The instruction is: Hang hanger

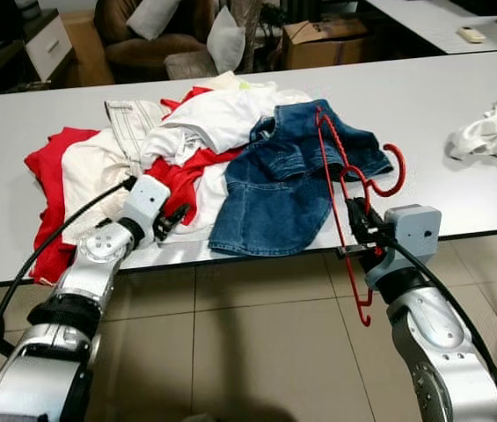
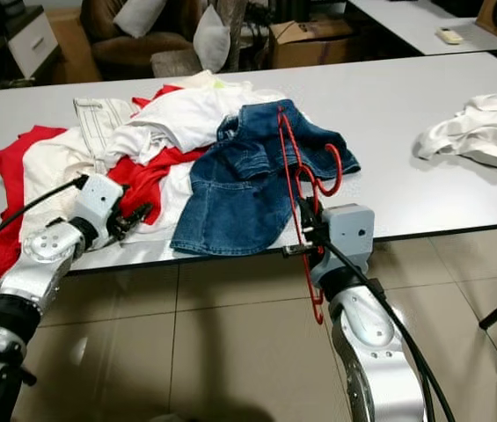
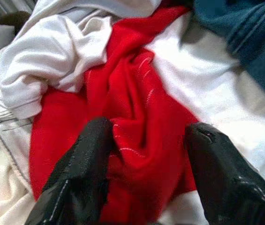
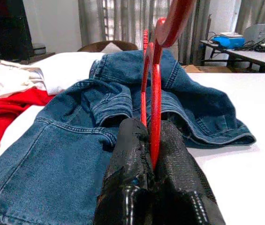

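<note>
red hanger (image 1: 345,176), blue denim shorts (image 1: 274,189), white table (image 1: 442,97)

The red hanger (image 1: 347,180) is looking like smooth, glossy plastic. The jeans (image 1: 283,180) are showing coarse blue denim with stitched seams. The red garment (image 3: 132,136) is lying as soft, matt knit cloth. The desk (image 1: 459,97) is appearing smooth, pale and matt, and the floor (image 1: 257,352) is gleaming with glazed tile.

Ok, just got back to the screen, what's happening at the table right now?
The right gripper has its jaws shut on a red plastic hanger, held at the near edge of the white table, its upper part lying over a blue denim garment. The left gripper is open, its black fingers straddling a red cloth fold in the clothes pile. Nothing is hung yet.
</note>
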`<state>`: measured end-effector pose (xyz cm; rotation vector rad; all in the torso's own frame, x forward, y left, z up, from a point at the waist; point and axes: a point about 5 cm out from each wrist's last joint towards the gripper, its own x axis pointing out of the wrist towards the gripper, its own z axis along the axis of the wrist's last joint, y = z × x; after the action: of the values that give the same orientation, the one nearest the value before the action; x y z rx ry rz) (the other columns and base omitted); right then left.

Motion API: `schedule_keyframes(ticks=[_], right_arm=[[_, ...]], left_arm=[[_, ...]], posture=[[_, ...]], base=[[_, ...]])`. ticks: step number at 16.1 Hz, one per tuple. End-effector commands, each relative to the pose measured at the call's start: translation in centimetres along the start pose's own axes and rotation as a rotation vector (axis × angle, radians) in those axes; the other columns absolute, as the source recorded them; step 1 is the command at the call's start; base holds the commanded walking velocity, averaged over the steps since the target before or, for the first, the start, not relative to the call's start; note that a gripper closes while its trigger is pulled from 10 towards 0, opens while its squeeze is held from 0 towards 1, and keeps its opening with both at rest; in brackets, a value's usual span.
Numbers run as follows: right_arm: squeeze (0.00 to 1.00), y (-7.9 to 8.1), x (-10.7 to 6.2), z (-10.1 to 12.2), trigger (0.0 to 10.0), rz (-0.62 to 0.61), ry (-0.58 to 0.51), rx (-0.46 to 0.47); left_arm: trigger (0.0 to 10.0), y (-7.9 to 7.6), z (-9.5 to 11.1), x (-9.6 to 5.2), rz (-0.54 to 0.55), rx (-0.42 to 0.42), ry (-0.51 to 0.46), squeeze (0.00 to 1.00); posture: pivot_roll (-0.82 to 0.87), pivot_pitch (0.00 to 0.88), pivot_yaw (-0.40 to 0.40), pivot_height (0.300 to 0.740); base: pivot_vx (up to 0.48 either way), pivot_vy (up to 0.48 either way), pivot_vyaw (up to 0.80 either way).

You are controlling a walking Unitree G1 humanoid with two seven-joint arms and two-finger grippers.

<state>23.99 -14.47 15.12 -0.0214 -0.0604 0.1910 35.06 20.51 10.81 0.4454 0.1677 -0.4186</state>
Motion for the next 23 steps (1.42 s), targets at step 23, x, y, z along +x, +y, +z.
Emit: schedule_keyframes(ticks=[23], right_arm=[[0.0, 0.1, 0.4, -0.1, 10.0, -0.04, -0.016, -0.002]], left_arm=[[0.0, 3.6, 12.8, 3.6, -0.009, -0.286, -0.382, 0.0]], posture=[[-0.14, 0.0, 0.139, 0.74]], base=[[0.0, 0.0, 0.0]])
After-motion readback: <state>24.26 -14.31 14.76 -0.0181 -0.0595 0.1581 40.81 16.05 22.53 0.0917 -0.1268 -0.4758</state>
